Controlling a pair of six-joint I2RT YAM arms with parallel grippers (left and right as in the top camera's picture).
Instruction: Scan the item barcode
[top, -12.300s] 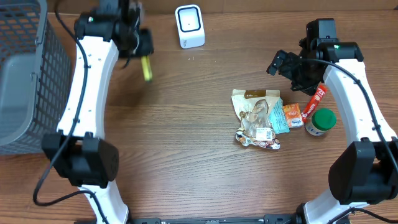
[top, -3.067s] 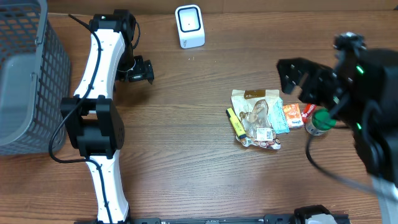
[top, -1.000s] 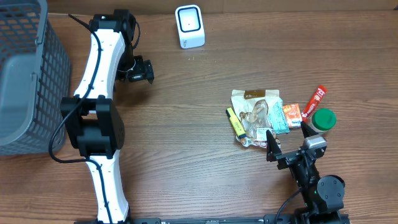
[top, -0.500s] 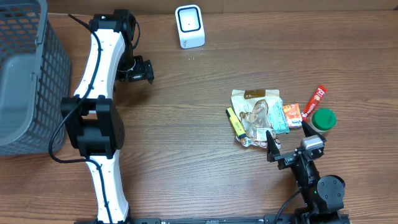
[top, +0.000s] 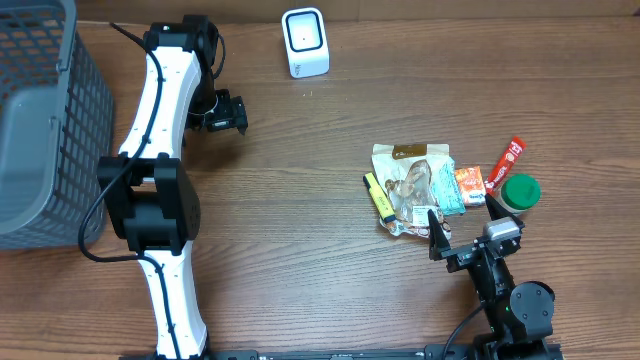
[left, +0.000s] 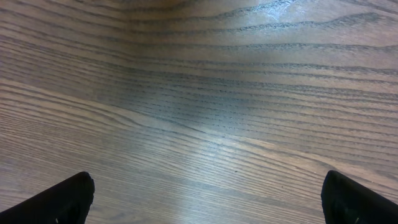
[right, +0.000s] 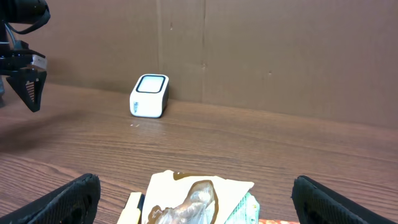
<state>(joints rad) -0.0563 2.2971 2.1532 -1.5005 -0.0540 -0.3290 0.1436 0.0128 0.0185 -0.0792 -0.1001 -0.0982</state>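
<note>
L gripper (top: 228, 112): your jaws wide open, wood table (left: 205, 93) under | R gripper (right: 196, 190): jaws open too, snack bag (right: 186, 208) just ahead

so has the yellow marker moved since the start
Yes. The yellow marker was left of the scanner; now it lies to its right, lower in view, beside the snack bag.

scanner (top: 305, 42): white box, upright, far side | yellow highlighter (top: 377, 197): lying flat, just beside snack bag (top: 413, 190)
</note>
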